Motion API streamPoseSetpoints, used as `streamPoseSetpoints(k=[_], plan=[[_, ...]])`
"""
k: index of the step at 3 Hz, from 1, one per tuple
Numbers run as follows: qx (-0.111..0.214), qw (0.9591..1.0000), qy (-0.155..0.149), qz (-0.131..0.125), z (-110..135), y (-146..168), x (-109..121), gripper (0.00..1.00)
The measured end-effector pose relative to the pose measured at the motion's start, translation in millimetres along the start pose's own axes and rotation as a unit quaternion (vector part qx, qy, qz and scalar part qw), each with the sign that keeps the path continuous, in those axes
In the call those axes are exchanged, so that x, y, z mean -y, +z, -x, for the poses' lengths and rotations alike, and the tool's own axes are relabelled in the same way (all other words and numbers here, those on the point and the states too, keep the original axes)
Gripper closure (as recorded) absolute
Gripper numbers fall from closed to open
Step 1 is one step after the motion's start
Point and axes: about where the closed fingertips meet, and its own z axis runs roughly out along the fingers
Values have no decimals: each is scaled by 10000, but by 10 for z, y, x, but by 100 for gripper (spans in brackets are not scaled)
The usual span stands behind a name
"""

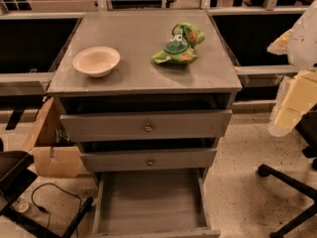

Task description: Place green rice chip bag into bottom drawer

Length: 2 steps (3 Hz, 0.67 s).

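The green rice chip bag (178,44) lies crumpled on the grey cabinet top (143,33), right of centre. The bottom drawer (151,202) is pulled out wide below the two upper drawers, and its plank-like floor shows nothing in it. My gripper (281,42) shows as a pale cream shape at the right edge, level with the cabinet top. It is well to the right of the bag and apart from it. The rest of my arm (294,95) runs out of view at the right edge.
A cream bowl (96,61) sits on the left of the cabinet top. The two upper drawers (147,127) with round metal knobs stand slightly open. A cardboard box (52,155) and a cable (54,195) are on the floor at left. Black chair legs (290,182) are at right.
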Motion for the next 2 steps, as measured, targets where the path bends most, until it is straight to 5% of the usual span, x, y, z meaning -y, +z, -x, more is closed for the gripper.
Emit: streamPoseSetpoints(k=[1, 2], plan=[[2, 10000, 1, -1, 0, 0, 1, 0], [374, 9989, 260, -60, 12, 43, 247, 0]])
